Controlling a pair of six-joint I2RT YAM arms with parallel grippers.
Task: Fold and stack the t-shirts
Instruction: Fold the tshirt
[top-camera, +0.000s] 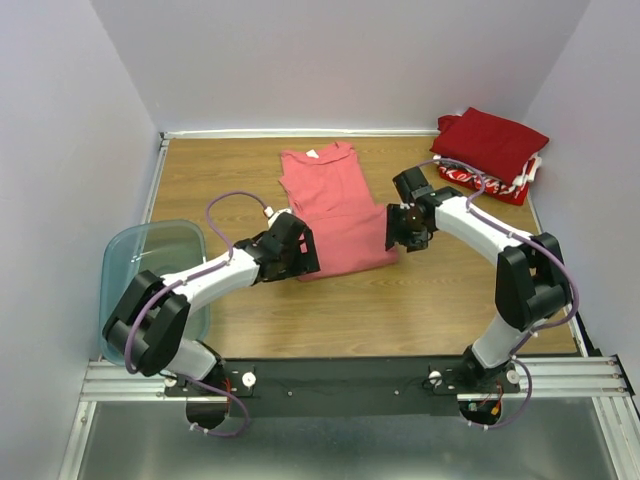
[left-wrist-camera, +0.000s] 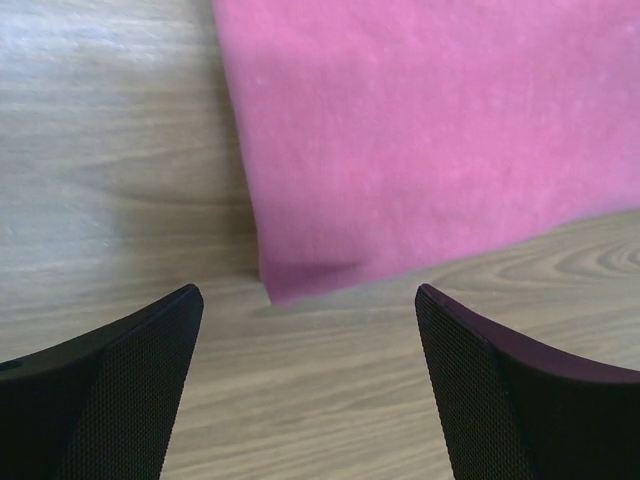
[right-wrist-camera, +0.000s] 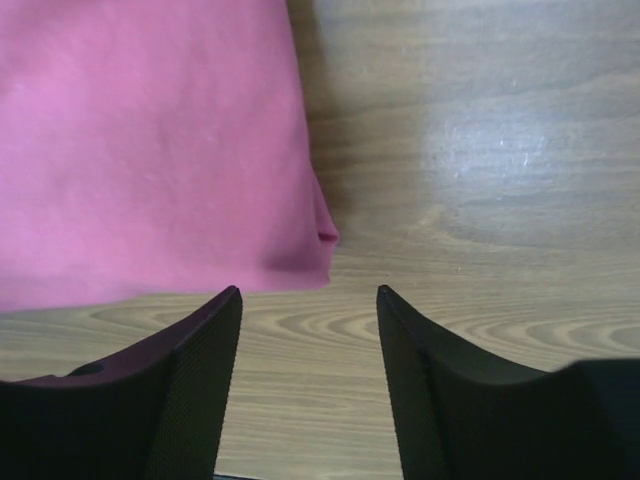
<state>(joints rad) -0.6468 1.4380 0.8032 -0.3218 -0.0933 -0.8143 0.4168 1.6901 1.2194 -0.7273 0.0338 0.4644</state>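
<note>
Top external shows three t-shirts (top-camera: 335, 215), one bin (top-camera: 140, 258), left hand (top-camera: 303, 263), right hand (top-camera: 397, 240), both gaping.

**Three views, one shirt**

The top camera looks down from high behind on the whole table (top-camera: 450, 300). The left wrist camera faces down, very close, on the pink shirt's (left-wrist-camera: 430, 130) near left corner, and the right wrist camera on its near right corner. All three share that near edge.

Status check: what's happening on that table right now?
Left tool open, empty. Right tool open, empty. Pink t-shirt flat on table, a near corner before each tool. Nothing blocking.
</note>
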